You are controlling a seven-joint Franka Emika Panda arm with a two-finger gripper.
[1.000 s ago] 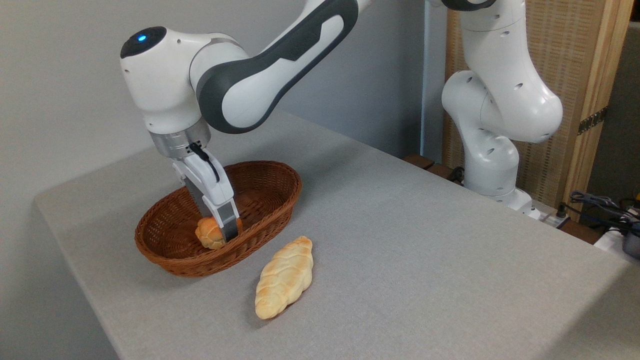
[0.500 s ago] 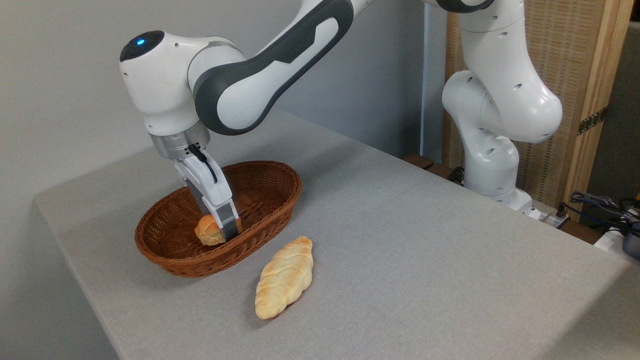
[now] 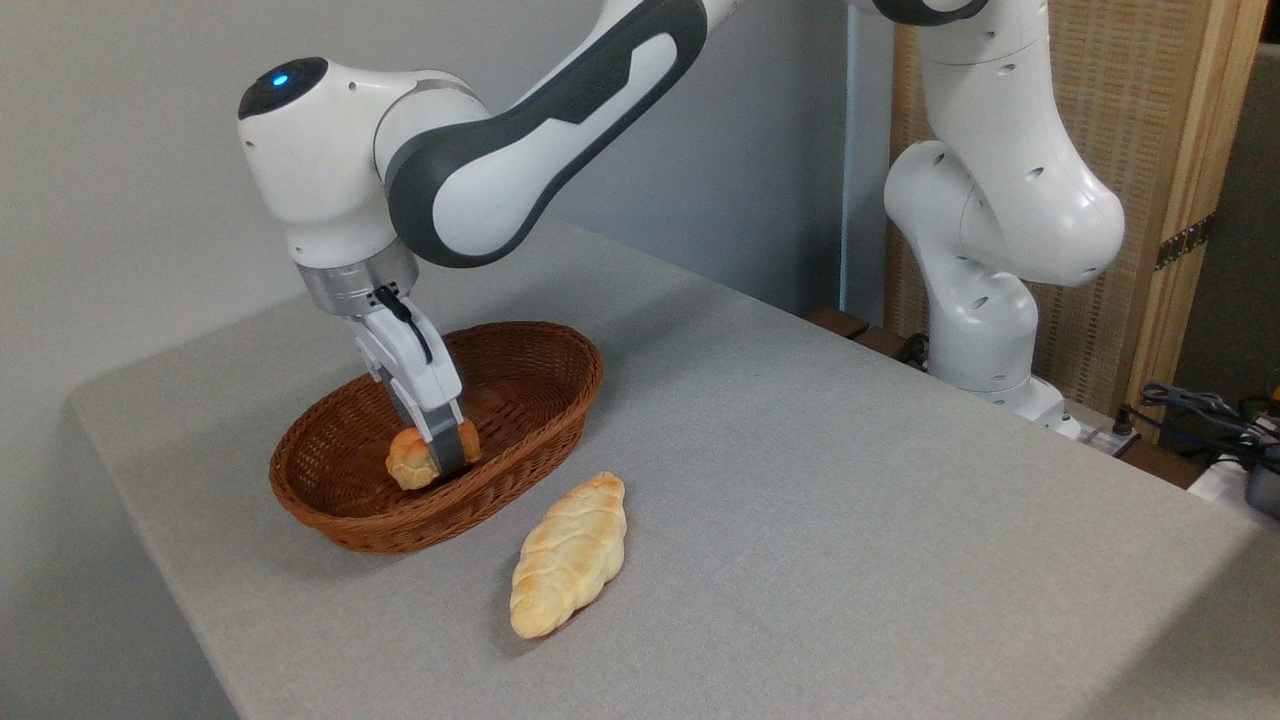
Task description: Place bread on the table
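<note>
camera view: the gripper (image 3: 441, 455) is clamped on the bread (image 3: 412, 465), low inside the basket (image 3: 330, 500) at the table's (image 3: 850, 500) left. best to raise it straight up past the near rim before swinging right, then set it down clear of the braided loaf (image 3: 568, 555).

We see a brown oval wicker basket (image 3: 520, 375) at the left. Just in front of it lies a pale yellow braided loaf (image 3: 567, 556), apart from its rim. A woven wood-framed screen (image 3: 1150, 150) stands behind, cables (image 3: 1195, 405) beside it.
</note>
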